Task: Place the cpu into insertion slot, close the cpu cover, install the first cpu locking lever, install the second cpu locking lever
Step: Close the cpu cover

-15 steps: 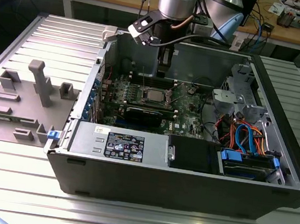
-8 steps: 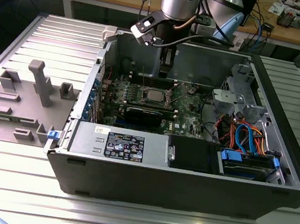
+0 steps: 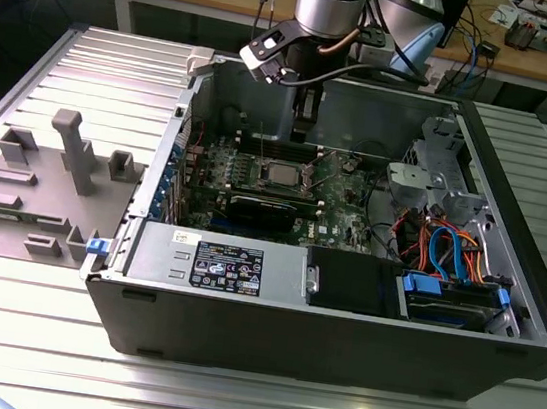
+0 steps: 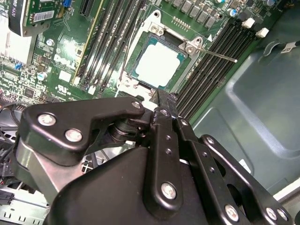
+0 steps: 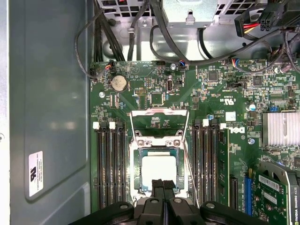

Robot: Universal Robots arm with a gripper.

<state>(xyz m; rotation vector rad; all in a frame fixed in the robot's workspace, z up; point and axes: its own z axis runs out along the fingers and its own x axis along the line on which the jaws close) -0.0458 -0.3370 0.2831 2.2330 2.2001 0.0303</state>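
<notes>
Just over the near edge of the cpu (image 5: 158,169), seated in the insertion slot (image 5: 137,166), the end effector (image 5: 164,183) hangs with fingers pressed together, empty, while the cpu cover (image 5: 159,112) stands swung open beyond the chip.

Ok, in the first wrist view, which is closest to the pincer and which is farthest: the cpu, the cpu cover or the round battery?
1. The cpu, right at the tips of the pincer.
2. The cpu cover, the metal frame just beyond the cpu.
3. The round battery, well past the cover and off to one side.
</notes>
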